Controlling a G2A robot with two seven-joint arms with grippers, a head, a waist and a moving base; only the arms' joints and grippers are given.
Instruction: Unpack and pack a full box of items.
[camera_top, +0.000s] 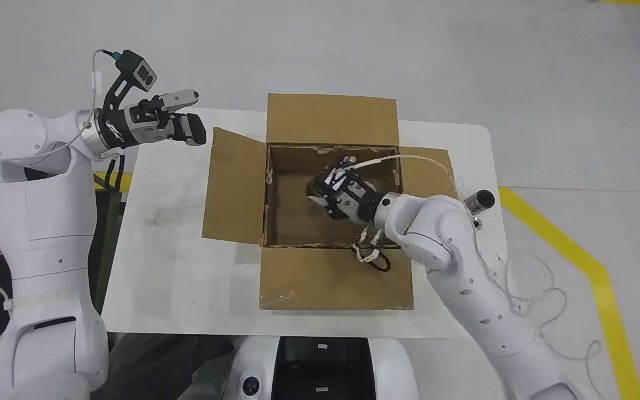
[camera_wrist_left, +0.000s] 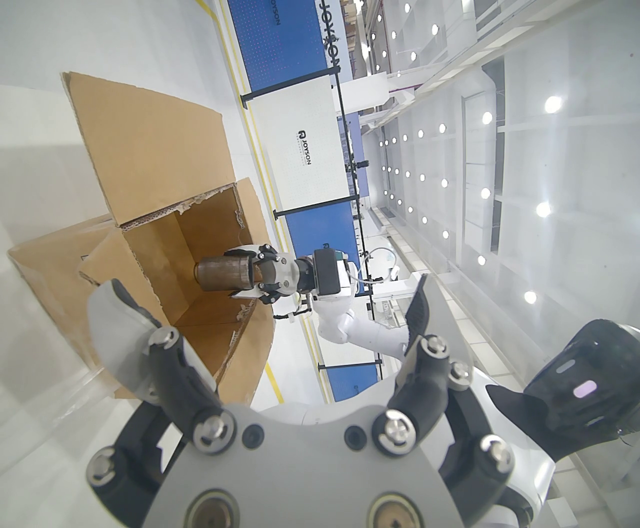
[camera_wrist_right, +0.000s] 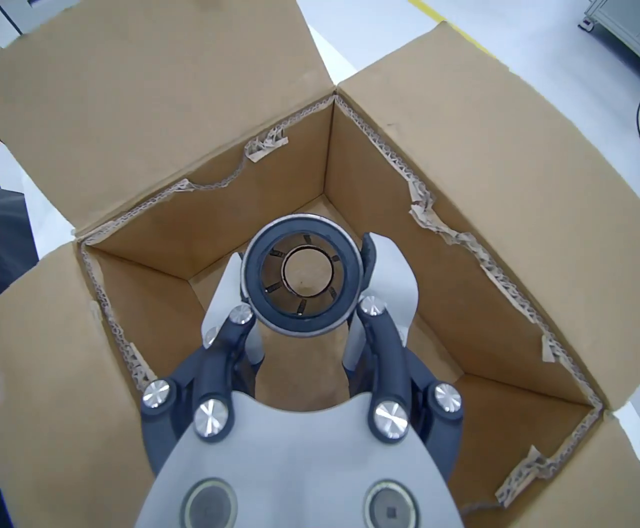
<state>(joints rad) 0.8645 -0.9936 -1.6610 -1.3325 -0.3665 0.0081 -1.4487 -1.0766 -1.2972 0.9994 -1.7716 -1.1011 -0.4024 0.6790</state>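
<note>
Where the cardboard box (camera_top: 335, 285) stands open on the white counter (camera_top: 165, 240), we see a hollow metal cylinder (camera_wrist_right: 302, 285) with a dark ring at its end. It is held within the opening, and the box's brown floor is visible through its bore. The right claw (camera_wrist_right: 301, 265) pinches it from both sides, its fingers pressed against the cylinder's body. The box's flaps are folded outward, and torn corrugated edges show along the rim. By the counter's far left corner, near the tip of the box's left flap, we find the left claw (camera_top: 192, 113) with its fingers spread wide.
</note>
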